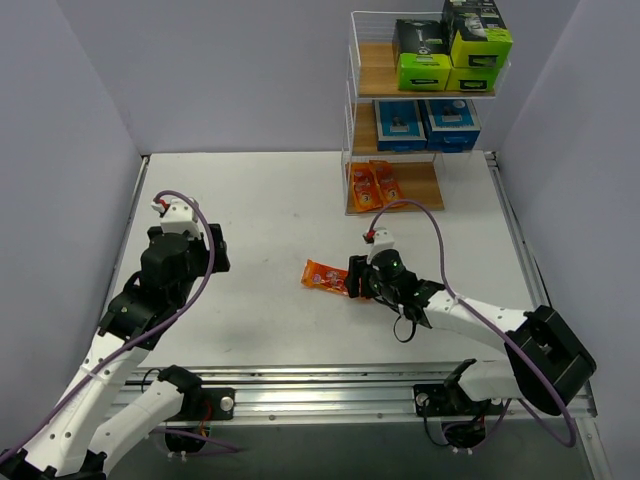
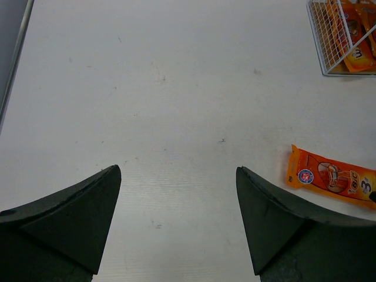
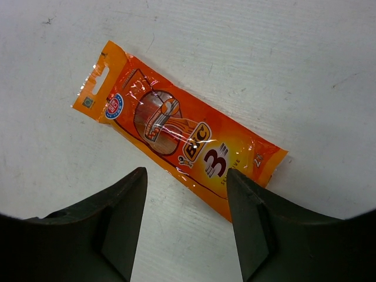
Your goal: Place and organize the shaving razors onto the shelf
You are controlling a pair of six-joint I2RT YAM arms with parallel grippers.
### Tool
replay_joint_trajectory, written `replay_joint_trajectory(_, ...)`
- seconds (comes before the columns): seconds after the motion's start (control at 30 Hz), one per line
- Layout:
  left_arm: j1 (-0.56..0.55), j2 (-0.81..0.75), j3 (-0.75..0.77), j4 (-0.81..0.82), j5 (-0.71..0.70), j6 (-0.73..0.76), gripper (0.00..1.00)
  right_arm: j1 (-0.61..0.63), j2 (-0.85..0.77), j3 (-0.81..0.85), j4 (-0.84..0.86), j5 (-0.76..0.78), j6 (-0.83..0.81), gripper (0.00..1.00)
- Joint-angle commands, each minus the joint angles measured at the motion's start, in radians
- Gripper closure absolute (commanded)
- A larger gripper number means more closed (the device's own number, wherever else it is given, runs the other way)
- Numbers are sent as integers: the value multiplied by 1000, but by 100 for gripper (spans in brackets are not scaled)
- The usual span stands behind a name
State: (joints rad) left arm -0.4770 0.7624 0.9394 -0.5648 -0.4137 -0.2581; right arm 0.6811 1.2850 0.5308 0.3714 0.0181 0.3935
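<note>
A glossy orange razor packet (image 1: 325, 276) lies flat on the white table; it shows in the right wrist view (image 3: 176, 132) and at the right edge of the left wrist view (image 2: 332, 177). My right gripper (image 1: 354, 279) is open at the packet's right end, its fingers (image 3: 249, 217) low over the table beside the packet, holding nothing. My left gripper (image 1: 205, 250) is open and empty over bare table at the left. The shelf (image 1: 365, 70) stands at the back right with black-and-lime boxes (image 1: 424, 56) on top, blue cards (image 1: 402, 124) in the middle and orange packets (image 1: 374, 184) at the bottom.
Grey walls close in the table on the left, back and right. A metal rail runs along the near edge by the arm bases. The shelf's wire corner with orange packets shows at the top right of the left wrist view (image 2: 329, 35).
</note>
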Motion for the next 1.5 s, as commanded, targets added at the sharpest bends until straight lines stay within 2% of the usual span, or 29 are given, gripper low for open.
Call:
replay_joint_trajectory(0.0,-3,-2,7,45,-7,-1,11,-9,23,40,15,0,-16,47)
replay_joint_trajectory(0.1,-3,-2,9,45,-7,-1,1,-17,53,58,0,-4,-25,45)
replay_joint_trajectory(0.13,-3,-5,7,46,-7,-1,6,-17,62,61,0,-6,-27,45)
replay_joint_trajectory(0.27,-2,-17,-1,57,0,3,6,-18,74,69,0,-9,-33,44)
replay_joint_trajectory(0.3,-2,-18,-1,59,4,5,3,-20,77,70,-2,-9,-33,43)
replay_joint_trajectory(0.37,-2,-23,-2,62,15,10,13,-23,82,71,-2,-9,-35,42)
replay_joint_trajectory(0.63,-2,-8,1,57,4,3,7,-26,97,84,-12,-9,-42,41)
replay_joint_trajectory(0.93,-2,0,2,55,10,0,6,-69,148,135,-55,-9,-122,40)
replay_joint_trajectory(1.07,-2,2,2,55,12,0,6,-74,207,170,-68,-87,-186,32)
replay_joint_trajectory(1.13,-2,3,2,55,12,0,6,-75,246,187,-62,-150,-215,32)
replay_joint_trajectory(1.47,0,15,6,51,12,0,6,-75,321,213,-63,-237,-231,30)
